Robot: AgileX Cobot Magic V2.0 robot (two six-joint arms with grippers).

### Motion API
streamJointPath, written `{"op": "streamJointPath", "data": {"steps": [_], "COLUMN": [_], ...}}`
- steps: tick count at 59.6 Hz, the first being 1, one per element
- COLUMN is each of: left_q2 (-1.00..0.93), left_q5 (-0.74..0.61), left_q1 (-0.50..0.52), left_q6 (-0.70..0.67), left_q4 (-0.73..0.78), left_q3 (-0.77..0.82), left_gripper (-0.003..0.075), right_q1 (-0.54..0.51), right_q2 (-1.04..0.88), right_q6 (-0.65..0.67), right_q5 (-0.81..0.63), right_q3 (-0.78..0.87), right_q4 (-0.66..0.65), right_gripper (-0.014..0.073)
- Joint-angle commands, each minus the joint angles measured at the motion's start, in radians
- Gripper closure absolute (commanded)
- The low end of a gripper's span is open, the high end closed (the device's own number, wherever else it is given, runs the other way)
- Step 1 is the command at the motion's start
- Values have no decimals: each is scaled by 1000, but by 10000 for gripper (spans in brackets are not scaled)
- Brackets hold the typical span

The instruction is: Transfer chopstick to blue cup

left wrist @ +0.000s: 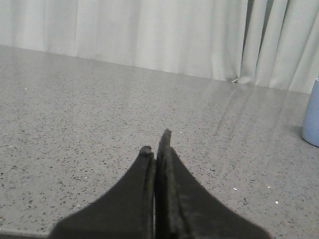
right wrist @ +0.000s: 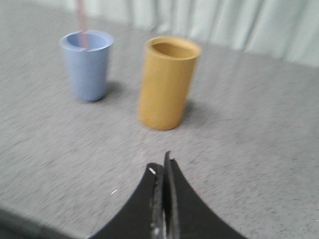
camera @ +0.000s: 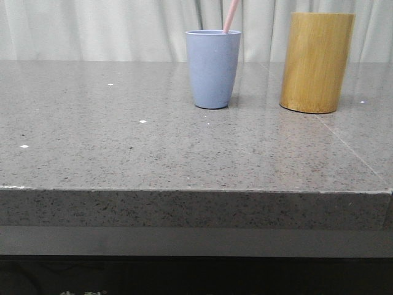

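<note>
The pale pink chopstick [camera: 231, 16] stands inside the blue cup [camera: 213, 69] at the table's middle back, its top end leaning right above the rim. The right wrist view shows the same chopstick [right wrist: 81, 22] in the blue cup [right wrist: 87, 64]. My right gripper [right wrist: 161, 166] is shut with nothing in it, low over the table and well short of both cups. My left gripper [left wrist: 157, 143] is shut and empty too, over bare table, and the blue cup's edge [left wrist: 312, 119] lies far off to its side.
A taller yellow-brown bamboo cylinder [camera: 316, 62] stands right of the blue cup, and the right wrist view looks into its open top [right wrist: 168, 82]. The grey speckled table [camera: 123, 147] ends in a front edge. Pale curtains hang behind.
</note>
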Motion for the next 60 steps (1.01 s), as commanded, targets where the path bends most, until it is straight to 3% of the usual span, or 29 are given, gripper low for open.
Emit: {"op": "streamJointPath", "data": {"steps": [1, 10, 25, 55, 60], "left_q2": [-23, -23, -23, -21, -21], "left_q5": [-82, -82, -82, -82, -82], "left_q1": [-6, -6, -6, -6, -6], "left_q6": [-7, -7, -7, -7, -7], "left_q4": [0, 0, 0, 0, 0], "left_q3": [13, 13, 13, 13, 13], "left_gripper": [739, 739, 739, 739, 739], "right_q1": [-33, -39, -36, -35, -34], "right_q2": [-77, -186, -257, -255, -255], "right_q6": [-6, -6, -6, -7, 10], "right_q5": [-280, -459, -511, -505, -519], "right_q3": [113, 320, 456, 457, 457], "right_q4": [37, 75, 86, 84, 18], "right_gripper": [711, 711, 711, 711, 711]}}
